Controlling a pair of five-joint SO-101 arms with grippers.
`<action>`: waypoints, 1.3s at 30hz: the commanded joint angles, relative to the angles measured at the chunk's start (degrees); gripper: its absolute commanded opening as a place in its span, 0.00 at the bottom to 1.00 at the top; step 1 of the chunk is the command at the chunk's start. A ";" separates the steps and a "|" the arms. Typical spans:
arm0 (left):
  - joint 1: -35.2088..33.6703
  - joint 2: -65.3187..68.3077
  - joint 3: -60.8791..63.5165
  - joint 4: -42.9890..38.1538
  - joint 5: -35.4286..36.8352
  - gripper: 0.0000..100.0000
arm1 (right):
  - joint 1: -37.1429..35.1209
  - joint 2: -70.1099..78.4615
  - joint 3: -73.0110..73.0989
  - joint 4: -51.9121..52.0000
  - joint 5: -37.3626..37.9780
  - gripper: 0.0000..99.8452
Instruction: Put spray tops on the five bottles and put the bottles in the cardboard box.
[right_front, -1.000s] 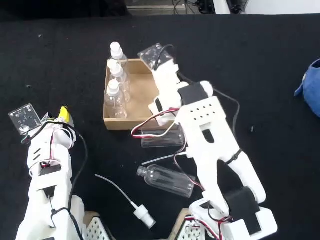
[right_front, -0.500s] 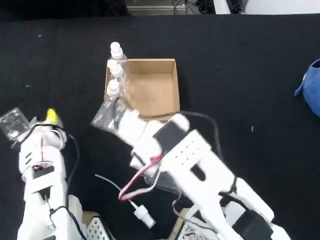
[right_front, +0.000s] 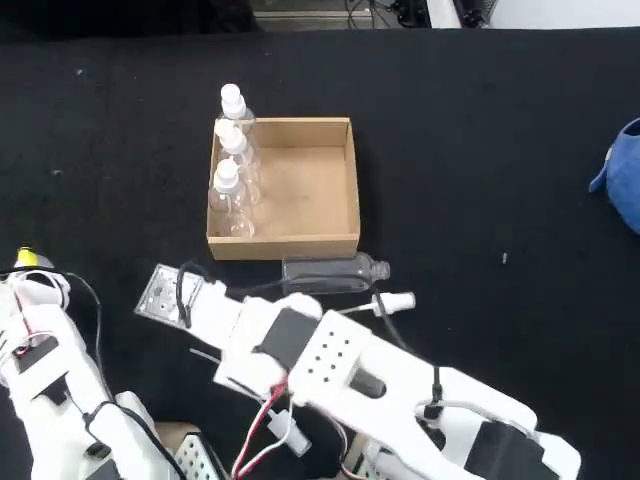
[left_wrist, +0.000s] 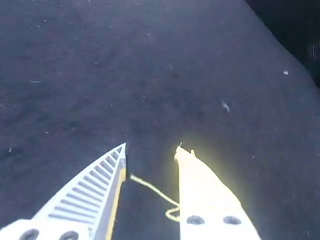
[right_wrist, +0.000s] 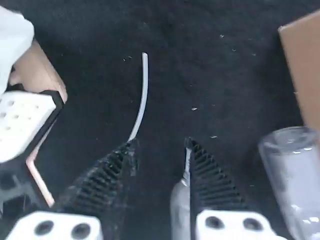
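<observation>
From above, three capped bottles (right_front: 230, 190) stood along one wall of the cardboard box (right_front: 285, 245). An uncapped bottle (right_front: 330, 272) lay on the bench (right_front: 480, 150) just beside the box, with a spray top (right_front: 395, 301) near it.

In the left wrist view, the left jaws were spread above bare bench.

In the right wrist view, the right jaws were spread. A thin tube (right_wrist: 143, 90) ended by one tip, and a clear bottle (right_wrist: 292, 170) lay alongside.

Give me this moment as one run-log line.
cardboard box: three topped bottles inside | uncapped bottle: lying outside box | right gripper: open near spray-top tube | left gripper: open, empty
</observation>
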 joint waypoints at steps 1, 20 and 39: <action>-3.56 -0.70 -3.91 -0.44 0.70 0.03 | -1.85 0.04 4.18 -9.14 -3.16 0.13; -14.37 0.00 -7.25 -0.53 6.51 0.03 | -6.15 11.03 6.55 -21.71 -12.22 0.13; -12.79 0.00 -6.55 -0.53 6.42 0.03 | 5.89 6.90 1.54 -11.96 -4.13 0.01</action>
